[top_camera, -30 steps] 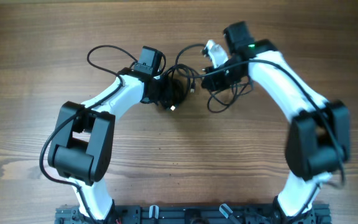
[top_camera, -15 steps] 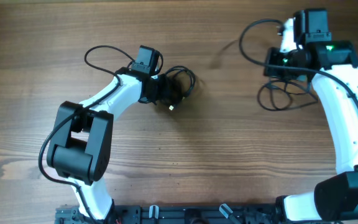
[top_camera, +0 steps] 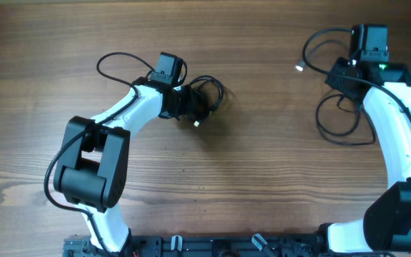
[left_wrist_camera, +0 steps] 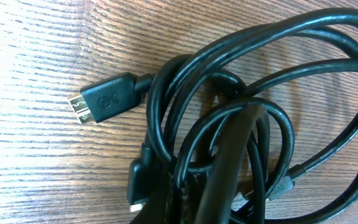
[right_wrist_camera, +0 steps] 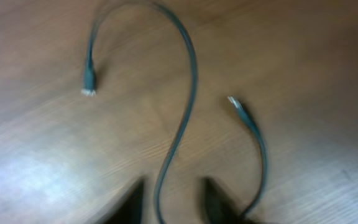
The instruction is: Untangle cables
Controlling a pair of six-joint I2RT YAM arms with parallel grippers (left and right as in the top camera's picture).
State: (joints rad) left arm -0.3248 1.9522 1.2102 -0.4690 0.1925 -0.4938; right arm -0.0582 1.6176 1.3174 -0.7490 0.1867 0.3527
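Left gripper [top_camera: 188, 107] unmoved over last second, buried in knot [top_camera: 209, 96] left of centre; whether clamped, cannot tell. Right gripper [right_wrist_camera: 178, 190] has swung from beside knot to far right, dragging one cable [top_camera: 341, 125] clear. Likely one strand freed, rest still bunched. Its fingers [right_wrist_camera: 219, 198] stand apart, cable running between them. Left wrist view alone shows tight overlapping loops and flat plug [left_wrist_camera: 104, 99]. Right wrist view, blurred, shows loose plug end [right_wrist_camera: 89, 86].
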